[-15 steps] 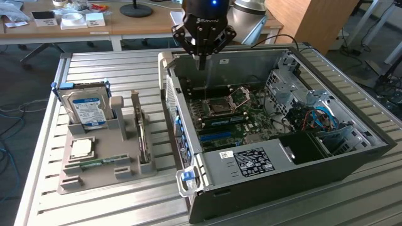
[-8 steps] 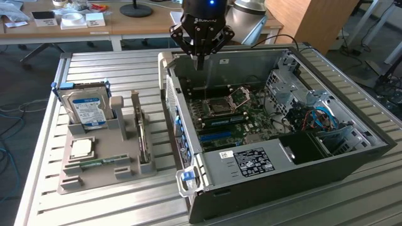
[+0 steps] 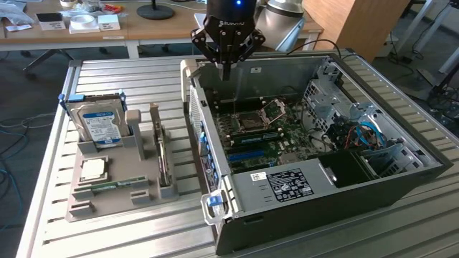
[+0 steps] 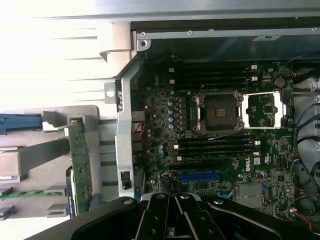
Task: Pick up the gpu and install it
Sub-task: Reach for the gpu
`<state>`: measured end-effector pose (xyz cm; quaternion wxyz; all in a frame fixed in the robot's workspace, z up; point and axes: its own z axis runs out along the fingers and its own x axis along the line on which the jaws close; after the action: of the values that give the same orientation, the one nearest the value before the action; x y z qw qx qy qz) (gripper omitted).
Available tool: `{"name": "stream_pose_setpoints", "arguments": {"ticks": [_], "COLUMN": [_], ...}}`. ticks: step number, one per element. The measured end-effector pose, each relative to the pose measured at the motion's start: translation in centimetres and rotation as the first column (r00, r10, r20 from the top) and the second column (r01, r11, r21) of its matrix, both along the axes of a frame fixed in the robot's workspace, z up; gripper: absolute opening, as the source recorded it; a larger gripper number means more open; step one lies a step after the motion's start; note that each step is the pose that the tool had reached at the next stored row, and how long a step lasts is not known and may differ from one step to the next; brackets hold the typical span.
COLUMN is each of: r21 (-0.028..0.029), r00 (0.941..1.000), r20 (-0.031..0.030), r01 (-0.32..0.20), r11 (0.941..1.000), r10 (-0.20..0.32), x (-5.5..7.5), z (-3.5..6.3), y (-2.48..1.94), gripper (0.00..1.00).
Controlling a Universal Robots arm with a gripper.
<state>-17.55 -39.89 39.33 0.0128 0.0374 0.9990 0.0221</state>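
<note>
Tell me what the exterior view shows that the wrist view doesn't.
Exterior view: the desk behind the table, and the label sticker on the case. Wrist view: white lettering on the motherboard, seen from above. Both: the shut, empty end effector over the open case, the CPU socket, and the gpu standing in its holder beside the case.

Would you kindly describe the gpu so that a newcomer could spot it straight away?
Find the open computer case; a grey holder sits beside it, toward the exterior view's left. The gpu stands on edge in the holder's side nearest the case. Unlike the blue-labelled hard drive and the flat-lying RAM stick, it is a thin green card with a silver end bracket.
</note>
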Motion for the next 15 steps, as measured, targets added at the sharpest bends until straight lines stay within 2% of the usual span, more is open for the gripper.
{"name": "stream_pose_setpoints", "arguments": {"ticks": [15], "r21": [0.0], "r00": [1.0], "r20": [0.0], "r01": [0.0], "r11": [1.0], "r10": [0.0], "x": [-0.8], "z": [0.0], "y": [0.0], "gripper": [0.11]}}
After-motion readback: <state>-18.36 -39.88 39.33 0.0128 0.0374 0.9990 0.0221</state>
